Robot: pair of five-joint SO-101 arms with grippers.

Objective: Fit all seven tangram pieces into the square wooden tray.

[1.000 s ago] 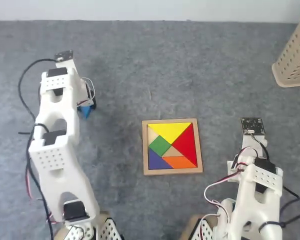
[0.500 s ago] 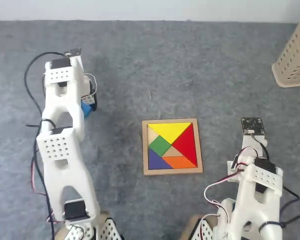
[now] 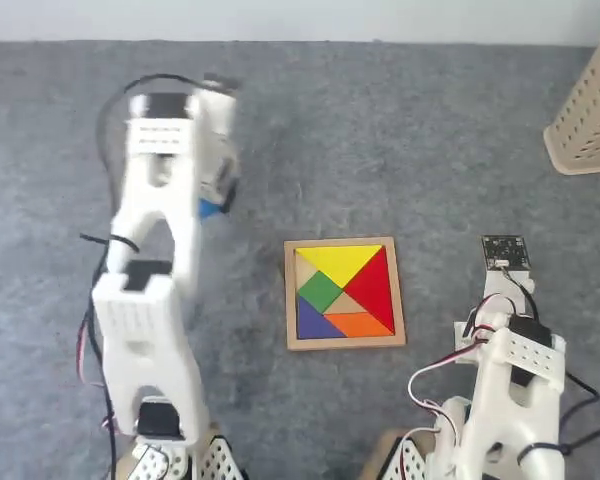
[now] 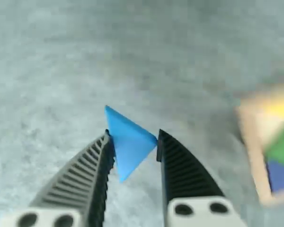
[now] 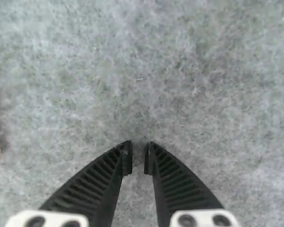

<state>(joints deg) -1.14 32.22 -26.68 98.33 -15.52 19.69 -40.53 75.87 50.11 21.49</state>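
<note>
**Left pincer (image 4: 133, 138) pinching blue triangle (image 4: 128, 142), off-tray**

Piece hangs over grey carpet (image 3: 400, 140), well left of square wooden tray (image 3: 291, 300). Tray shows pale triangles at top-left and centre; can't tell which is the open slot. Advice: match rotation first, lower flat, release late. Right pincer (image 5: 137, 158) is nearly shut, right of tray.

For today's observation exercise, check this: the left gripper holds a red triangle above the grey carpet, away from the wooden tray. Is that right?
Not quite. The left wrist view shows the left gripper holding a blue triangle, not a red one. It is above the grey carpet, away from the wooden tray.
</note>
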